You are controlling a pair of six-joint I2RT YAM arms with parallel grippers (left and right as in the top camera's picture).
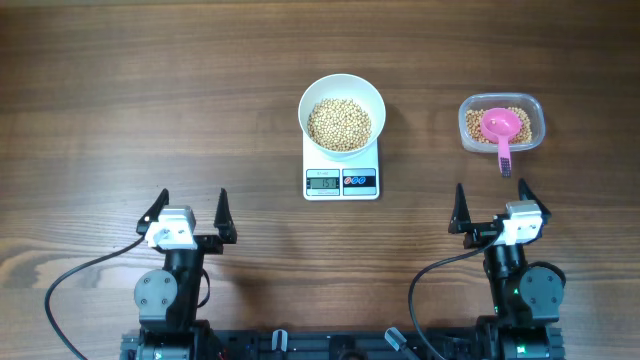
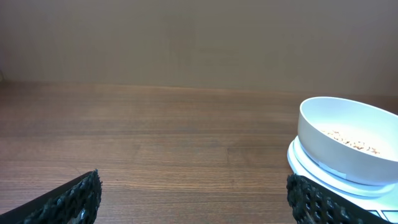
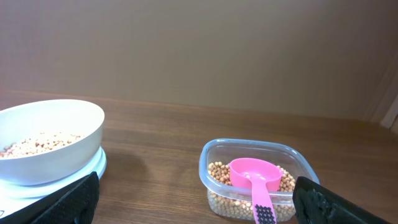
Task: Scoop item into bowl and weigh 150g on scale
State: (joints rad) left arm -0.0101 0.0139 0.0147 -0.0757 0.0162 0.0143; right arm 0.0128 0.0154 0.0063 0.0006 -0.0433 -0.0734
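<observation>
Tan beans are heaped in the white bowl on the scale, the pink scoop is laid in its tub, and the left gripper and right gripper are held open and empty, so scooping seems done, though the display cannot be read.

We list the bowl on the scale, mid-table, with beans in it. To its right, well apart, we list the container, with more beans and the scoop inside.

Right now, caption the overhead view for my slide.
Bowl of beans sits on scale; scoop lies in container; left tool and right tool open, empty.
</observation>
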